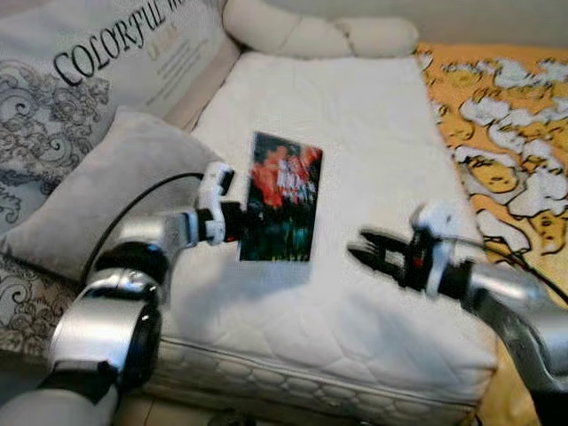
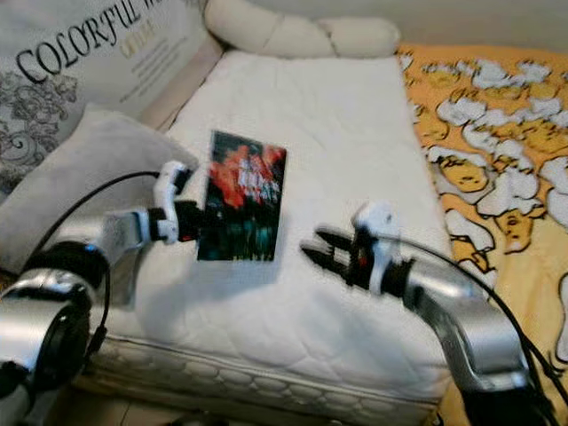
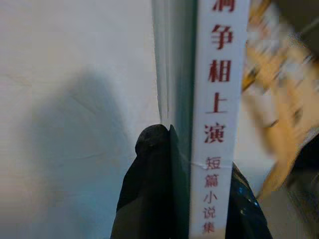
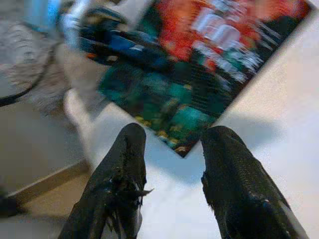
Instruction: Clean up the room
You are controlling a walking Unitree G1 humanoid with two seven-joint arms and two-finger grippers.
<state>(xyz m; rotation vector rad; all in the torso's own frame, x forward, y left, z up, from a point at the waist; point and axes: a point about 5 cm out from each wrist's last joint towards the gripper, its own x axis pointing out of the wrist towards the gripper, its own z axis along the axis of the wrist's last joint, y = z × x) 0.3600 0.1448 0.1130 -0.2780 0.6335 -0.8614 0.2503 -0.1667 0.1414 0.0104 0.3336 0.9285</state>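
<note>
A book with a red and dark green cover hangs tilted a little above the white mattress. My left gripper is shut on its left edge; in the left wrist view the black fingers clamp the book's white spine, which carries red characters. My right gripper floats over the mattress to the right of the book, open, with nothing between its fingers. The right wrist view looks at the book's cover just beyond them.
A grey cushion and a printed pillow lie at the left. A cream bolster runs along the mattress's far end. An orange patterned blanket covers the right side. The mattress's front edge is near me.
</note>
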